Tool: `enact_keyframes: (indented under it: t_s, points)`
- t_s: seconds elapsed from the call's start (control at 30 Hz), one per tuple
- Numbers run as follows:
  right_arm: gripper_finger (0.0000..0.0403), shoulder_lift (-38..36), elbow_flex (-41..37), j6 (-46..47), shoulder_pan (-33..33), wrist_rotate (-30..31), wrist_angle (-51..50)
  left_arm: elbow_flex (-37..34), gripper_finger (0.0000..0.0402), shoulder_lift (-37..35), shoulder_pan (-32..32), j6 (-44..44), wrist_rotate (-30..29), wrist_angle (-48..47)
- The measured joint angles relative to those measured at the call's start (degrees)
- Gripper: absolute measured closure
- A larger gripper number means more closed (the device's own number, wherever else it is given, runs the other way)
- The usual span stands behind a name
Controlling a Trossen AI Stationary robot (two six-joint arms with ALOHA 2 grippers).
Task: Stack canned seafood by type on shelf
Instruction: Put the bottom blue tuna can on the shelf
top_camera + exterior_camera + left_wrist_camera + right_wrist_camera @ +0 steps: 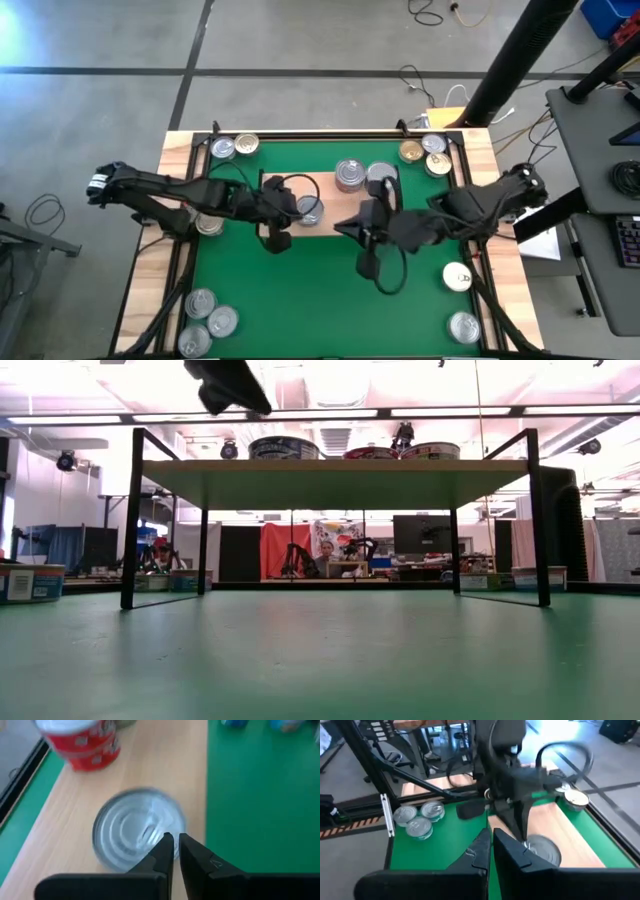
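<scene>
From overhead, your bench (150, 300) is covered mostly by the green mat (300, 300), and both dark arms cross its middle, hiding the ends of the shelf (325, 228); a broad stretch of its light wood shows at frame centre. At table height you see the shelf from underneath, so the tins on it appear only as low rims along its top edge, and an arm is cut off at the upper left.

The left gripper (300, 208) sits left of centre, above a silver tin (137, 827) that lies flat on the shelf. In its wrist picture the fingers (162, 852) are pressed together, tips over the tin's lid near its rim; you cannot tell whether they touch it, and they pinch nothing. A red-labelled stack of tins (82, 742) is blurred and cut off at the upper left of that picture.

The right gripper (365, 265) hangs just right of centre, over the mat below the shelf, its fingers (482, 847) also pressed together and empty.

The rest of the tins sit in clusters: two more on the shelf (350, 175), a pair at the upper left (233, 147), three at the upper right (425, 152), three at the lower left (205, 322), two at the lower right (460, 300), and one (208, 224) half hidden beneath the left arm.
</scene>
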Motion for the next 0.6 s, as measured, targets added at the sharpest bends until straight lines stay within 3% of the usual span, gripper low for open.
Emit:
enact_keyframes:
  t_s: [0.27,0.6]
  points:
    - [0.0390,0.2,0.0,6.3,5.6,9.9,-3.4,-0.8,0.0401,3.3,3.2,0.4,0.5,0.0]
    - [0.0390,0.2,1.2,7.8,8.5,10.4,-3.6,-0.5,0.0401,8.9,6.6,0.9,-1.1,6.6]
